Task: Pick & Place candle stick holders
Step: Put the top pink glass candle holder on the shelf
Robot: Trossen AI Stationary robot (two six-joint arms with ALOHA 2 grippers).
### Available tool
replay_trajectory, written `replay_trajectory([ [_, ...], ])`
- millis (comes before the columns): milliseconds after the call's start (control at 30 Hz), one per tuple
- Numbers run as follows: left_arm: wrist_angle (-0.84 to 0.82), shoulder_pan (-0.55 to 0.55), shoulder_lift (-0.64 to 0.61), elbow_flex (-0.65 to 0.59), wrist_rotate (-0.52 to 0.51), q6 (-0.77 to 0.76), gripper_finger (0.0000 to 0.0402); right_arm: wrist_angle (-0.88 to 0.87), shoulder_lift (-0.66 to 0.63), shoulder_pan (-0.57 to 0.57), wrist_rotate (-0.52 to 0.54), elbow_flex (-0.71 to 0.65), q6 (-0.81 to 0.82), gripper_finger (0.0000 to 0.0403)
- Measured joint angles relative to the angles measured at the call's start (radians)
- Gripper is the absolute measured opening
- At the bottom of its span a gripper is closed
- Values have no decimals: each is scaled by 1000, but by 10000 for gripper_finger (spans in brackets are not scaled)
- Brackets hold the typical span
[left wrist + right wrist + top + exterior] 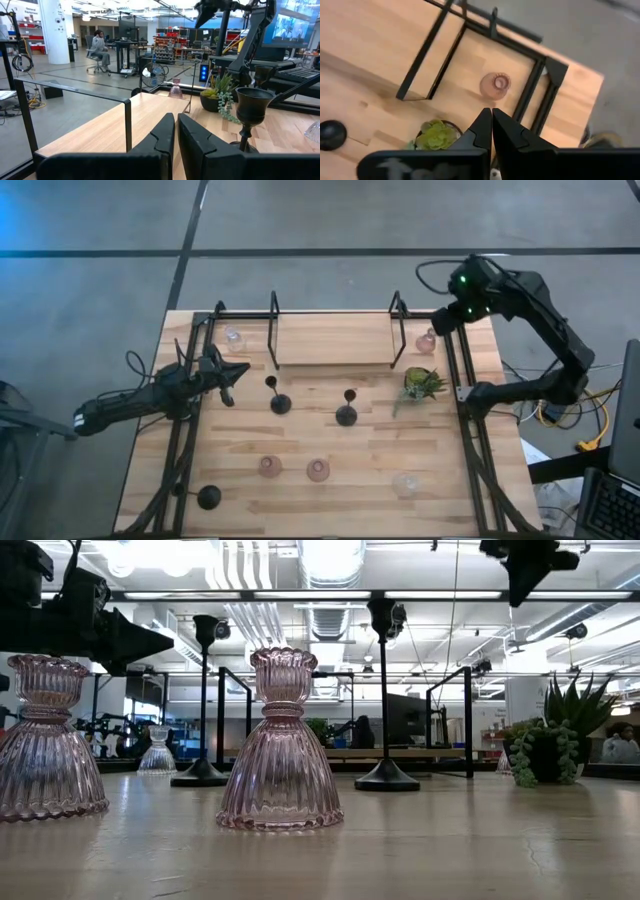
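Note:
Three black candle stick holders stand on their round bases: two mid-table (278, 402) (346, 414) and one at the near left (208, 497). Two pink ones (270, 466) (318, 470) and a clear one (406, 483) stand near the front. A clear one (233, 337) and a pink one (427, 340) stand at the far corners. My left gripper (236, 371) is shut and empty, left of the black holder (252, 106). My right gripper (441, 321) is shut and empty, above the far-right pink holder (495, 84).
A black metal frame (275, 330) runs round the table with upright posts at the back. A small green plant (422, 383) in a pot stands at the right, near the far-right pink holder. A raised wooden board (335, 338) lies between the rear posts.

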Motion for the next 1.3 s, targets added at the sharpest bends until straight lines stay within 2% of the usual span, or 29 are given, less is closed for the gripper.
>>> replay_trajectory([
  [100,0,0,0,0,0,0,26,0,39,-79,-85,-1,-40,8],
  [233,0,0,0,0,0,0,26,1,110,-151,-110,-2,-60,8],
  [533,0,0,0,0,0,0,26,18,272,-180,-108,-4,-98,8],
  [700,0,0,0,0,0,0,26,18,347,-183,-27,-4,-163,8],
  [867,0,0,0,0,0,0,26,41,398,-196,-26,-5,-200,8],
  [1100,0,0,0,0,0,0,26,82,417,-229,-23,-22,-204,8],
  [1300,0,0,0,0,0,0,26,201,326,-261,-30,-117,-196,15],
])
